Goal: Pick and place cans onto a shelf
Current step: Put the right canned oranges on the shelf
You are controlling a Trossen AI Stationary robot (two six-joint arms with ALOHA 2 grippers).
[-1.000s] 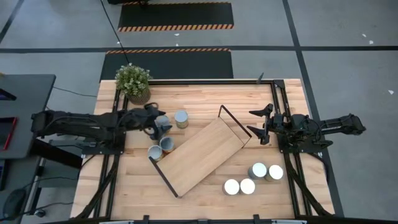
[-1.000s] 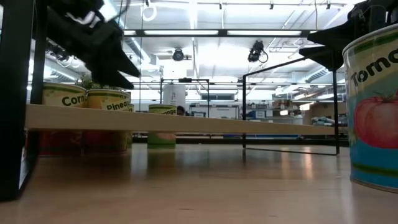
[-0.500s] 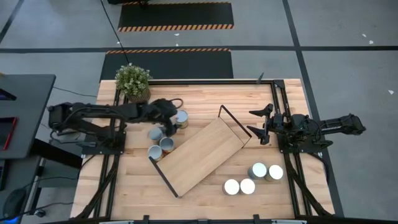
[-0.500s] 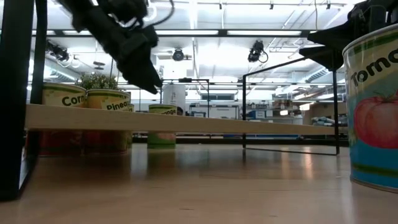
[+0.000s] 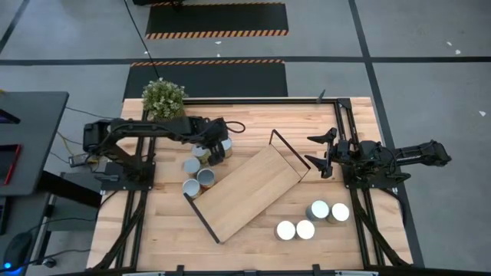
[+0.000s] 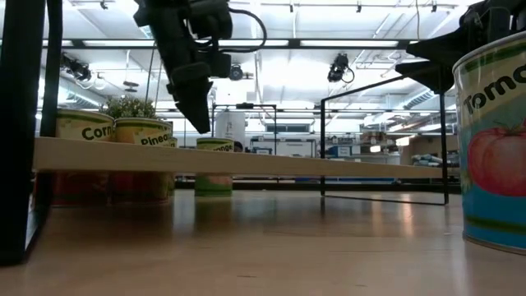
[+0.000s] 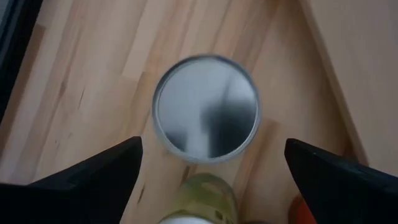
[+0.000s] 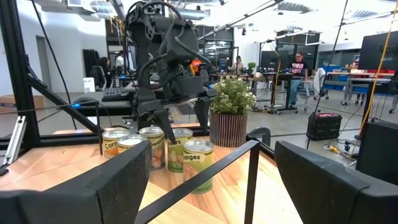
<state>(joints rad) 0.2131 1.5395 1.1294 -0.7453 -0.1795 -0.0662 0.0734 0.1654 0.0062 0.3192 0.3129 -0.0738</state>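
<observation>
Wooden tabletop [image 5: 253, 238] carries your shelf [image 5: 247, 192] lying diagonally at centre, five cans [image 5: 201, 170] at its far-left end and four more [image 5: 313, 220] near right. Your left gripper [image 7: 211, 171] hovers spread over one can [image 7: 206, 106]; your right gripper [image 5: 318, 156] waits spread at right.

- Long rectangular light-wood shelf board w/ thin black wire end frames [image 5: 249, 190]: lies diagonally mid-table, one end near-left, other far-right; board raised off the tabletop on its frames.
- Five small cylindrical tins, pale silver tops [image 5: 205, 179]: upright, clustered just left of shelf's near-left half, by far-left of table. One [image 7: 206, 116] seen from straight above, round lid.
- Four more silver-topped tins [image 5: 318, 210]: upright, grouped near-right, apart from shelf; two touching pairs [image 5: 295, 230].
- No tin on the board.
</observation>
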